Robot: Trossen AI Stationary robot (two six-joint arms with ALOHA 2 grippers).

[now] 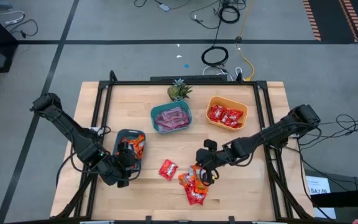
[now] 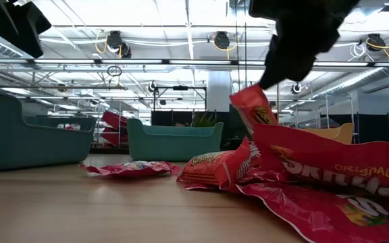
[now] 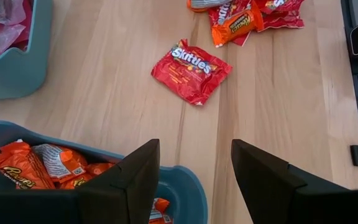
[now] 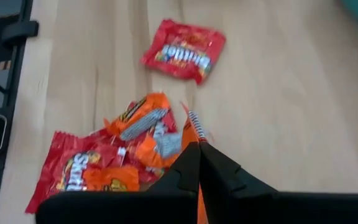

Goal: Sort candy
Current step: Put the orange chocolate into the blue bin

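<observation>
- A pale wooden table (image 1: 148,193) with a dark frame stands on a grey floor strewn with cables (image 1: 216,56); the low view looks into a large hall with ceiling lights.
- At the back sit a small green plant (image 1: 178,91), a teal bowl (image 1: 171,117) of pink candies and a yellow bowl (image 1: 227,112) of red ones.
- A dark teal bowl (image 1: 130,151) of orange packets sits at the left; the left gripper (image 1: 124,177) hovers over its near rim, fingers spread, holding nothing.
- The loose candy pile (image 1: 194,187) lies front-centre, with one red Skittles packet (image 1: 168,169) just apart.
- The right gripper (image 1: 205,176), clamped on an orange packet (image 4: 194,127), hangs above the pile.
</observation>
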